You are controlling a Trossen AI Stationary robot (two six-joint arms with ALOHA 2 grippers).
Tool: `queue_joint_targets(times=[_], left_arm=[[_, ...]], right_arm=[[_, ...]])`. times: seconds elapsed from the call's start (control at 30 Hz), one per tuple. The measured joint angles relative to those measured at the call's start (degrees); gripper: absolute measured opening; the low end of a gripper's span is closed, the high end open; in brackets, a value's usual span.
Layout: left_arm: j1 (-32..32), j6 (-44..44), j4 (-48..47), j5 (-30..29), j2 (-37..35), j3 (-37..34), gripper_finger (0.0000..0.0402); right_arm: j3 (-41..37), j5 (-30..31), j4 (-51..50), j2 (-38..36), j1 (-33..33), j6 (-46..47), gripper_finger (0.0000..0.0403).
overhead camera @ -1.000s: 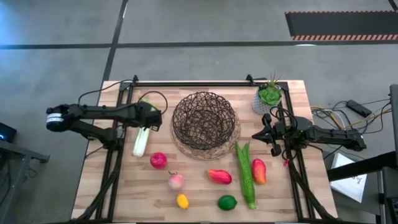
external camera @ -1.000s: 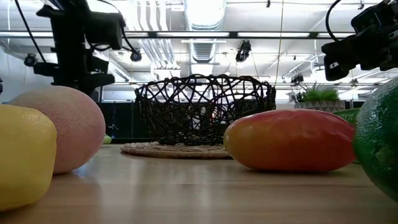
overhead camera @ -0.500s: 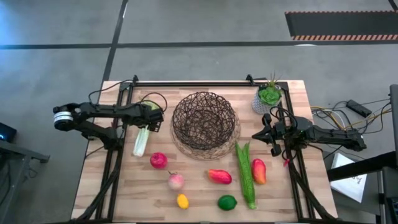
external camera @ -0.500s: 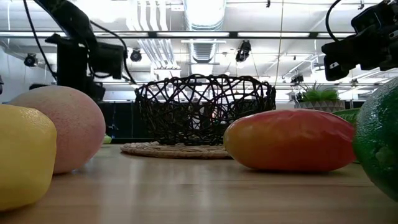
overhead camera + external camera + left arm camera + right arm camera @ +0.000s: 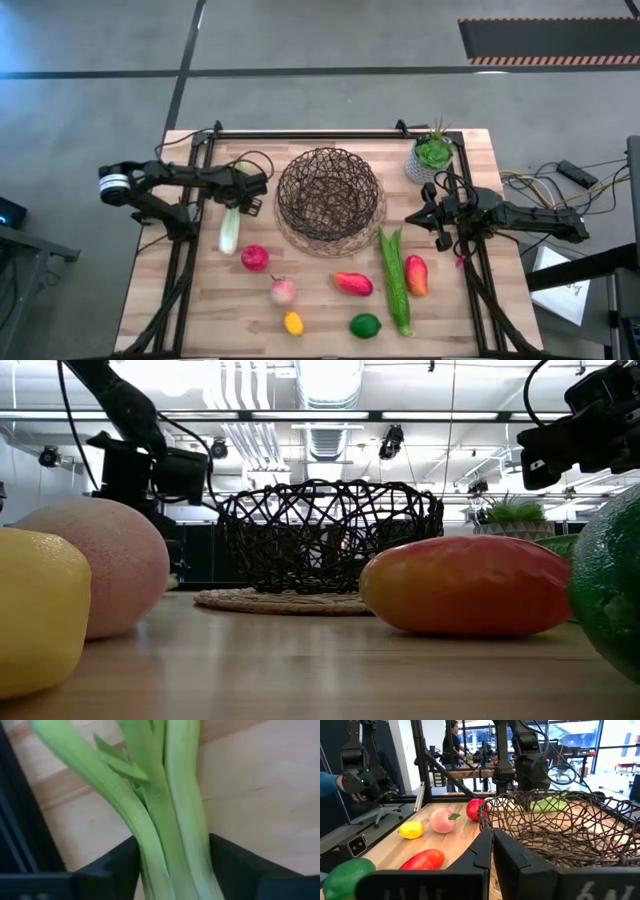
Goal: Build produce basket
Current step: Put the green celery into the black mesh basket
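Observation:
The basket point(image 5: 330, 200) stands mid-table on its pale woven base. The pale green celery point(image 5: 230, 226) lies left of it, and my left gripper point(image 5: 246, 190) is closing on its far end. Near the table's near edge lie a red fruit point(image 5: 254, 258), a pink fruit point(image 5: 283, 292), the lemon point(image 5: 293, 323), the lime point(image 5: 366, 325), a red-orange fruit point(image 5: 353, 284), the long green vegetable point(image 5: 396, 280) and another red-orange fruit point(image 5: 417, 275). My right gripper point(image 5: 435, 218) hovers shut to the right of the basket, touching nothing. My left gripper has the celery's stalks point(image 5: 170, 845) between its two fingers point(image 5: 117, 865), close to the leafy far end. The fingers lie across the stalk, coming from the table's left. The rest of the celery stretches toward the near edge point(image 5: 228, 246); whether that end rests on the table, I cannot tell.
A small grey pot with a green plant point(image 5: 432, 155) stands at the far right corner. Black frame rails point(image 5: 190, 250) run along the table's left, right and far sides. In the right wrist view, people and a hand point(image 5: 330, 782) show beyond the table.
My left arm has moved down, closer to the table. The celery has turned with it: its near end has shifted right and the stalk now lies nearly straight from far to near. My right arm has kept still.

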Motion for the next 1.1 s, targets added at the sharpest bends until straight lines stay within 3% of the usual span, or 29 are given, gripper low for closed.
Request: queue_joint_targets(times=[0.2,0.3,0.53,0.7,0.87,1.1], left_arm=[[0.73,5.14,-2.08,0.66,-4.67,1.19,0.0087],[0.71,7.74,-3.86,-0.03,-9.27,4.10,0.0053],[0.66,15.74,-10.41,-3.26,-20.41,15.39,0.0040],[-0.67,25.64,-6.54,-4.53,-24.23,26.67,0.0038],[-6.63,37.87,6.06,0.83,-21.23,34.56,0.0038],[-15.61,51.42,13.97,3.11,-4.77,46.51,0.0037]], right_arm=[[0.01,0.01,-0.02,0.00,0.00,0.00,0.0009],[0.01,0.01,0.00,0.00,-0.01,0.00,0.0009],[0.00,-0.01,-0.01,0.00,-0.02,0.00,0.0009],[0.01,0.00,-0.01,0.00,-0.02,0.00,0.0009],[0.01,0.00,0.00,0.00,-0.01,0.00,0.0009],[0.01,0.01,0.00,0.00,0.00,0.00,0.0009]])
